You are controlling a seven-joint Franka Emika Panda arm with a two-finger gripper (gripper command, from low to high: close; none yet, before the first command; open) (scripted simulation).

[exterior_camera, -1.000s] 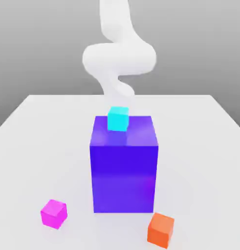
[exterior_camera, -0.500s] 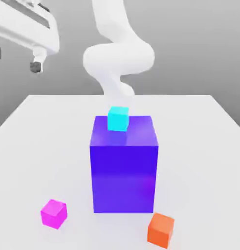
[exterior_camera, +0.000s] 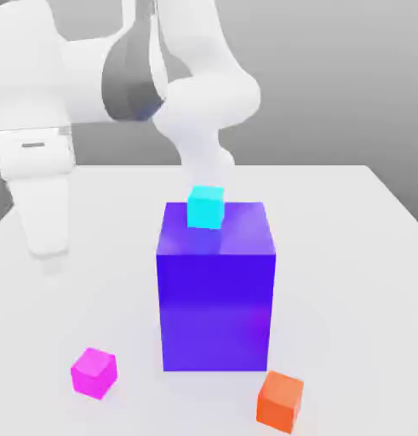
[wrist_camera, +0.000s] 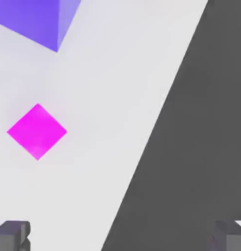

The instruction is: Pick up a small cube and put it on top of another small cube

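Note:
The small cube (exterior_camera: 94,373), glossy magenta-pink, rests on the white table near the front at the exterior view's left, and it also appears in the hand view (wrist_camera: 37,131). My gripper (exterior_camera: 48,255) hangs above the table's left side, higher than the cube, farther back and a little left of it. In the hand view the gripper (wrist_camera: 121,238) is open, its two fingertips (wrist_camera: 12,235) far apart with nothing between them. A cyan cube (exterior_camera: 205,207) sits on top of the big purple-blue block (exterior_camera: 216,289).
An orange cube (exterior_camera: 280,400) lies at the front right of the block's base. A corner of the purple-blue block (wrist_camera: 36,19) shows in the hand view. The table (wrist_camera: 107,98) ends in a diagonal edge, with dark floor beyond it.
The arm has swung down at the exterior view's left, bringing the hand from high up to low over the table's left side. None of the cubes has moved.

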